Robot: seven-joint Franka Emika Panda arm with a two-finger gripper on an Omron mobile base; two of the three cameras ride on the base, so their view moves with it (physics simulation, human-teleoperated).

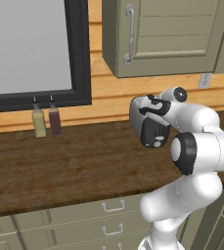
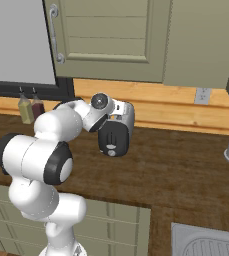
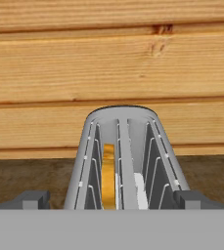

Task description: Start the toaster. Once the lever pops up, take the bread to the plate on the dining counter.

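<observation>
Toaster (image 3: pixel 124 161) is the landmark: grey, two slots, seen end-on in the hand view, standing on the dark wood counter (image 1: pixel 69 166) against the plank wall (image 3: pixel 108 63). Bread (image 3: pixel 108 176) sits on edge inside the toaster's left slot, golden edge showing, sunk below the slot rim. The right slot shows a pale streak; can't tell what it is.

Gripper (image 3: pixel 111 201): dark fingertips (image 3: pixel 31 199) rise at the bottom corners of the hand view, spread wide, one on either side of the toaster's near end, not touching it. Bread lies between the two tips' lines but beyond them, deeper in the toaster, not gripped.

In the base views the arm's wrist covers the toaster's top; its dark front panel (image 2: pixel 114 140) shows below the hand. Two bottles (image 1: pixel 46 121) stand well left of the toaster, by the window frame.
</observation>
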